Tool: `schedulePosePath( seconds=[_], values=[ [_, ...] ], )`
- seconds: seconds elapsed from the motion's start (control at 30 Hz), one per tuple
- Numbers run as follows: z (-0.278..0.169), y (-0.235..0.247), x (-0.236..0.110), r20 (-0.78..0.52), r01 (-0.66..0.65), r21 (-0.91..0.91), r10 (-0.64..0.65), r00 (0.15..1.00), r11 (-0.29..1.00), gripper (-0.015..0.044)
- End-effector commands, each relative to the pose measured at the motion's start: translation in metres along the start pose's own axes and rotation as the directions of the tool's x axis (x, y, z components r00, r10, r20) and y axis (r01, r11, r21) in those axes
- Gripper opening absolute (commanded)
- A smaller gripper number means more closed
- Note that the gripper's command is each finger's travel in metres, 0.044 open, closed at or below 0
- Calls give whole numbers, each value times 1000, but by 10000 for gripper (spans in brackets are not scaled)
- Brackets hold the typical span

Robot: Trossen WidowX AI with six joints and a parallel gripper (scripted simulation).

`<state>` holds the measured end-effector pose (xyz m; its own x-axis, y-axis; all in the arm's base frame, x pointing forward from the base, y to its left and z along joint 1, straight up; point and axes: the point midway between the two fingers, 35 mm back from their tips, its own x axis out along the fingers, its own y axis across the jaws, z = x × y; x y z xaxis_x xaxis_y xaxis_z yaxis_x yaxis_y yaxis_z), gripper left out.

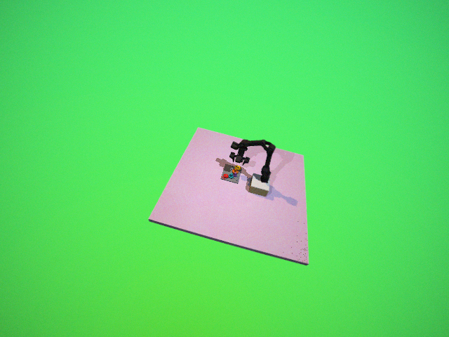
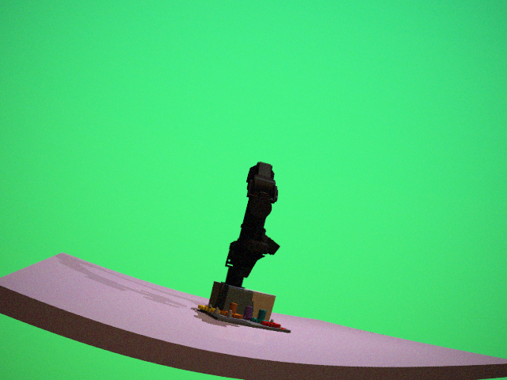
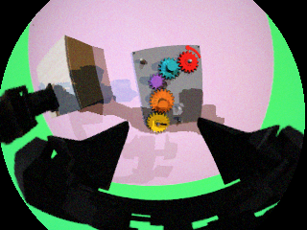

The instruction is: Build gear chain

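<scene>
The grey board (image 3: 187,83) (image 1: 233,180) carries a line of gears. The red gear (image 3: 185,63) (image 1: 225,175) is at one end, beside its red arrow. A teal gear (image 3: 169,68) (image 2: 261,315), a purple gear (image 3: 155,81) (image 2: 248,313) and an orange gear (image 3: 162,101) (image 2: 233,307) stand in line towards the yellow gear (image 3: 154,123) (image 1: 238,168). Neighbouring gears look in contact at their teeth; exact meshing is too small to tell. All look level. My gripper (image 3: 163,123) (image 1: 238,161) is open and empty above the yellow end of the board.
A bare peg (image 3: 143,61) stands at a board corner near the block; others stand beside the orange and yellow gears. The pale block (image 1: 259,187) (image 3: 77,72) under the arm's base is beside the board. No loose gear shows on the pink table (image 1: 217,217).
</scene>
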<state>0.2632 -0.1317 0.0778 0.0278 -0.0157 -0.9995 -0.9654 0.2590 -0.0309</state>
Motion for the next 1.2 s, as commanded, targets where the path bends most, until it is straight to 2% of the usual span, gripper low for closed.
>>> schedulePosePath(
  seconds=[0.0, 0.83, 1.17],
  values=[
    [0, 0, -1, 0, 2, -1, -2, 1000, 1000, 440],
    [2, -1, -1, 0, 2, -1, -2, 1000, 1000, 440],
    [137, -7, -20, 29, 22, 12, -22, 999, 1000, 440]
  ],
)
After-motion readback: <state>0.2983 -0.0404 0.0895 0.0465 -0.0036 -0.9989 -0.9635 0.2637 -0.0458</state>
